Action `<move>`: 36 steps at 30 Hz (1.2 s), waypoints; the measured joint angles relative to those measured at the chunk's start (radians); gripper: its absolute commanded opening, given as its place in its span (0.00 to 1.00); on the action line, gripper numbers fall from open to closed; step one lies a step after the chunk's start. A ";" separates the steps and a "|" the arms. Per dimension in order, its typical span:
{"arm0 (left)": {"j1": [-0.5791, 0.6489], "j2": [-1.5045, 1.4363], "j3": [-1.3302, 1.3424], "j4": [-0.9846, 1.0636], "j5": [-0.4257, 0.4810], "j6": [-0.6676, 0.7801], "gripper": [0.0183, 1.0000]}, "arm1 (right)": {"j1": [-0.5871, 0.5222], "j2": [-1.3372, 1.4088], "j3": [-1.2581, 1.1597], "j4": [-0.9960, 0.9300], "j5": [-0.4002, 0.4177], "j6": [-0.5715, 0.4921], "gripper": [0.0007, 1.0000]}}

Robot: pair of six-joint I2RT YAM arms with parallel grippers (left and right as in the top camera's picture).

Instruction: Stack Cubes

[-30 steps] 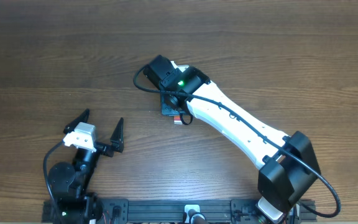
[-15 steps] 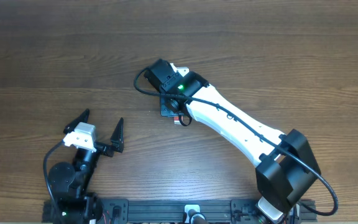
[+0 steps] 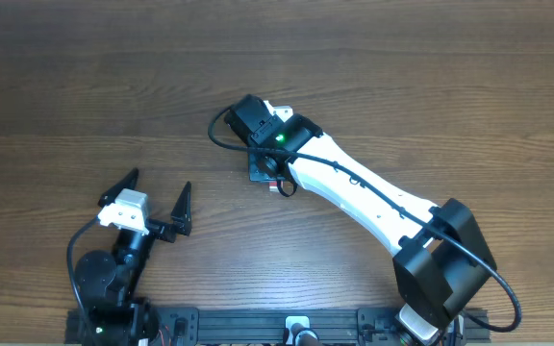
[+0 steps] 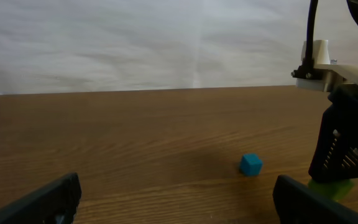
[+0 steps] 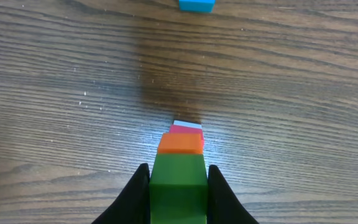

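Observation:
My right gripper (image 5: 178, 182) is shut on a green cube (image 5: 178, 186), held directly over a small stack. Below the green cube, the stack shows an orange cube (image 5: 180, 143), a red cube (image 5: 185, 129) and a pale edge beneath. I cannot tell whether the green cube touches the orange one. A blue cube (image 5: 196, 5) lies apart on the table beyond the stack, and it also appears in the left wrist view (image 4: 250, 164). In the top view the right gripper (image 3: 265, 168) hangs at the table's middle. My left gripper (image 3: 154, 194) stands open and empty near its base.
The wooden table (image 3: 431, 86) spreads bare around the stack. A pale wall (image 4: 135, 43) rises behind the table's far edge. The right arm's white link (image 3: 354, 187) slants from the bottom right toward the middle.
The right wrist has crept a few pixels down in the top view. The left arm has not moved.

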 measured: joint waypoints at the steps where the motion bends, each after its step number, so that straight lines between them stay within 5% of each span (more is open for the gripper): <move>1: 0.000 0.000 0.000 0.000 0.000 0.000 1.00 | 0.000 0.000 0.000 0.002 0.000 0.000 0.01; 36: 0.000 0.000 0.000 0.000 0.000 0.000 1.00 | 0.000 0.000 0.000 0.018 0.009 0.001 0.01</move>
